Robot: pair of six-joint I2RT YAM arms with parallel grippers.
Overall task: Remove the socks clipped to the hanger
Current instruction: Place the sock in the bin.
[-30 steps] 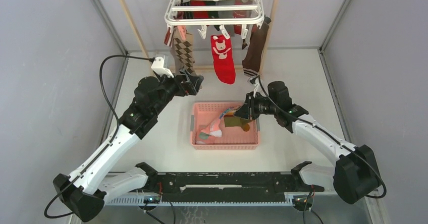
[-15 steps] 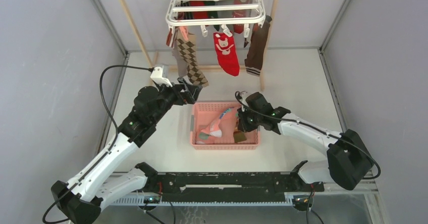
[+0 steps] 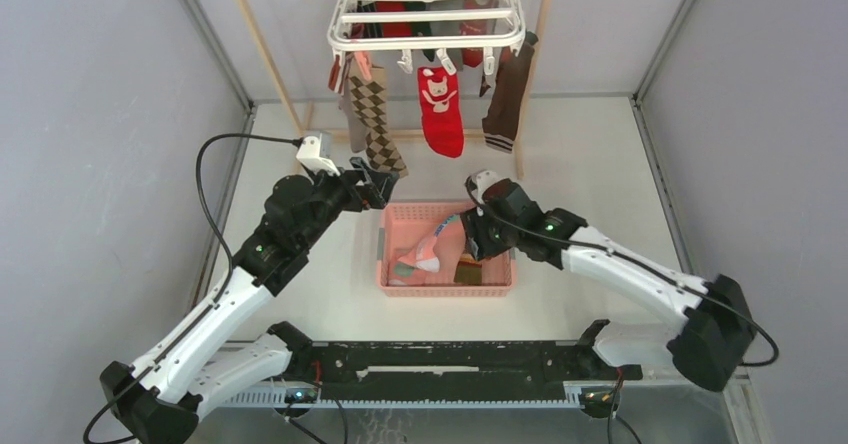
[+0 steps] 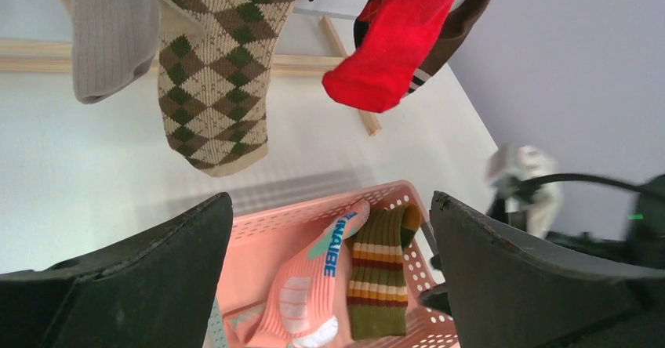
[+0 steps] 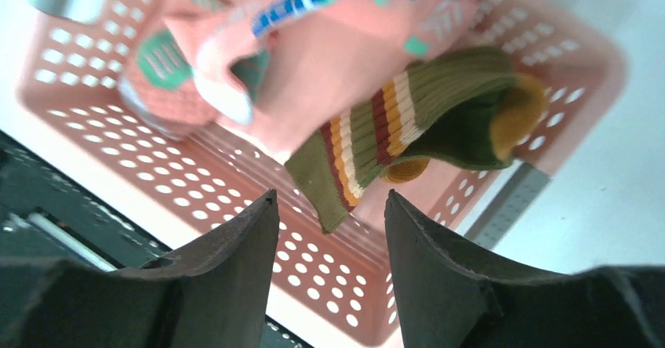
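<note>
The right gripper [image 5: 329,201] has just released the striped sock [image 5: 408,121], now in the basket [image 5: 102,121] beneath its parted, empty jaws. One down; the argyle sock [image 4: 219,74] hangs from the hanger [image 3: 430,16] just above the left gripper's [image 4: 331,201] wide-open jaws.

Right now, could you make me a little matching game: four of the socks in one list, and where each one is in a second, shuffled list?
Socks
1. brown argyle sock
2. red sock
3. dark brown sock
4. green striped sock

Places
A. lying in the pink basket
B. hanging at the right corner of the hanger
C. hanging just left of the red one
D. hanging between the two brownish ones

Pairs: 1-C, 2-D, 3-B, 4-A
</note>
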